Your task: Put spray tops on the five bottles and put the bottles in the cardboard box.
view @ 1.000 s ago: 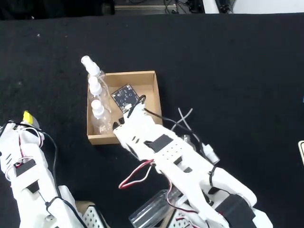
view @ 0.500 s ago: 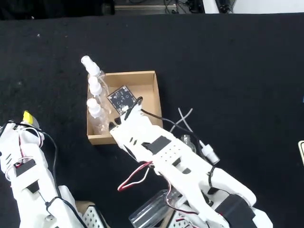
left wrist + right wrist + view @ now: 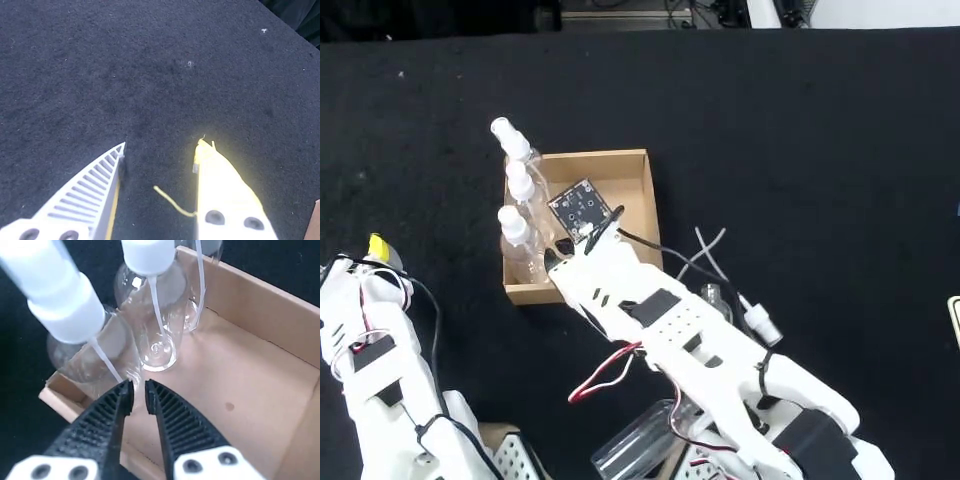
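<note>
The right arm's black gripper (image 3: 137, 386) is hanging inside the open brown cardboard box (image 3: 620, 158), fingers a narrow slit apart and gripping nothing. Three clear plastic bottles with white spray tops (image 3: 522, 187) are standing along the box's 9 o'clock wall. The arm is hiding the box's 5 o'clock corner and most of an uncapped clear bottle (image 3: 717, 296). At 9 o'clock, the left arm's white-and-yellow gripper (image 3: 160, 150) is hovering, partly open, above the black tablecloth (image 3: 820, 150).
</note>
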Robot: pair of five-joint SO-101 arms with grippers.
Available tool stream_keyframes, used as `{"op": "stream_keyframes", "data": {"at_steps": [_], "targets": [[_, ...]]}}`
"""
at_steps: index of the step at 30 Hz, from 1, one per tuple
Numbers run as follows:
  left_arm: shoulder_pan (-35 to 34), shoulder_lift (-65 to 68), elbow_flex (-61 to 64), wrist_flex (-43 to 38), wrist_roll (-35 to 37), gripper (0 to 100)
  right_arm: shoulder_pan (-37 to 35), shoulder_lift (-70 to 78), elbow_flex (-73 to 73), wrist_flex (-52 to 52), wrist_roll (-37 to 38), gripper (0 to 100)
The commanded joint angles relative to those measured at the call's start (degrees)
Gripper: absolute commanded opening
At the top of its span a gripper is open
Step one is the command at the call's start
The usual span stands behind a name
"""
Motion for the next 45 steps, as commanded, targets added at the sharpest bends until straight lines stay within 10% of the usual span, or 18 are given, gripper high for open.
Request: {"op": "stream_keyframes", "data": {"at_steps": [1, 15, 23, 36, 45], "targets": [[-0.1, -1.0, -1.2, -1.2, 0.0, 20, 3.5, -2.2, -2.6, 4.0, 0.2, 1.1], [-0.1, -1.0, -1.1, -1.2, -0.1, 20, 8.4, -4.4, -3.9, 6.1, 0.2, 1.1], [-0.1, -1.0, -1.1, -1.2, -0.1, 20, 16.6, -22.3, -25.6, 44.7, 1.1, 1.4], [0.2, -0.9, -1.0, -1.2, -0.1, 20, 35.1, -17.5, -44.8, 91.9, 43.5, 10.5], [0.2, -0.9, -0.9, -1.2, -0.1, 20, 31.9, -20.5, -33.5, 93.1, 66.2, 15.9]]}}
